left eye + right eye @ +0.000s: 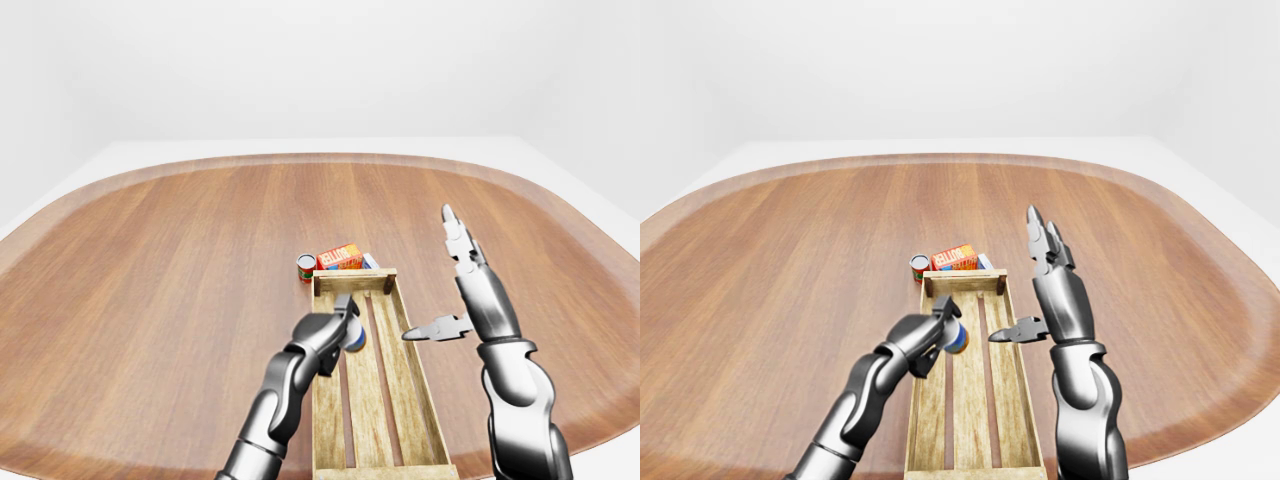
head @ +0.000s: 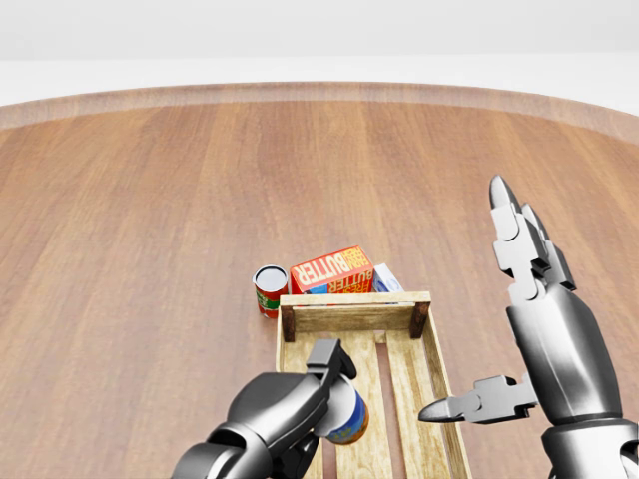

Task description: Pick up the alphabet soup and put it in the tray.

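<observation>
Left fingers (image 2: 321, 367) grip alphabet soup (image 2: 348, 413) over tray (image 2: 429, 354).

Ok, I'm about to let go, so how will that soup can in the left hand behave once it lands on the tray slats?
The alphabet soup is a rigid cylinder, so it should not deform. The left hand holds it tilted, so it may land on its side and roll. The tray has raised walls and gaps between slats, which would probably stop it.
</observation>
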Tool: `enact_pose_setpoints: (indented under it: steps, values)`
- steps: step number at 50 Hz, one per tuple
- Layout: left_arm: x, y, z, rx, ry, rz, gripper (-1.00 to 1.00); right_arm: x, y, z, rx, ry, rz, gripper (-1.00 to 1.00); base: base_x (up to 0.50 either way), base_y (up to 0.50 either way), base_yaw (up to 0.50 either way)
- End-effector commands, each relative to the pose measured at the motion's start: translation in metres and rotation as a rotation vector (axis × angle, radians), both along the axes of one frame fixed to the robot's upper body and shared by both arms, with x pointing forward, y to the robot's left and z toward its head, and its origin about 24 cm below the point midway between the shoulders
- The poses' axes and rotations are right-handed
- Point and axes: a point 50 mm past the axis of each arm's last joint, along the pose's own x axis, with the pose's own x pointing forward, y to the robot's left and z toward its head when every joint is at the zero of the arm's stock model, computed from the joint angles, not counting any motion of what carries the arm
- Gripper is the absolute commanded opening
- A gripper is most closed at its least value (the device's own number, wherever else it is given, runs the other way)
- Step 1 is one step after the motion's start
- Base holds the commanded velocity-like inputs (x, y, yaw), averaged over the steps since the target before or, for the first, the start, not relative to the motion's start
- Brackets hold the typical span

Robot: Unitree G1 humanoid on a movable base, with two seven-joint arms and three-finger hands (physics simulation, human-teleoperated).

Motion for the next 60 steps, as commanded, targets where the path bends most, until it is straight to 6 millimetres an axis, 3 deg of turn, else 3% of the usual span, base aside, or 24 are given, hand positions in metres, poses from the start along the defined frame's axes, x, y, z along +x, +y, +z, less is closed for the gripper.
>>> enact_pose_setpoints:
  steps: [1, 60]
  values:
    - [0.002, -0.002, 0.004, -0.019, -0.022, -0.01, -1.0, 0.0, 0.0, 0.0, -0.001, 0.001, 0.0, 1.0, 0.0, 0.0, 0.0]
    - [0.001, -0.005, -0.005, 0.094, -0.034, -0.067, -1.0, 0.0, 0.0, -0.001, 0.003, 0.003, 0.001, 1.0, 0.0, 0.0, 0.0]
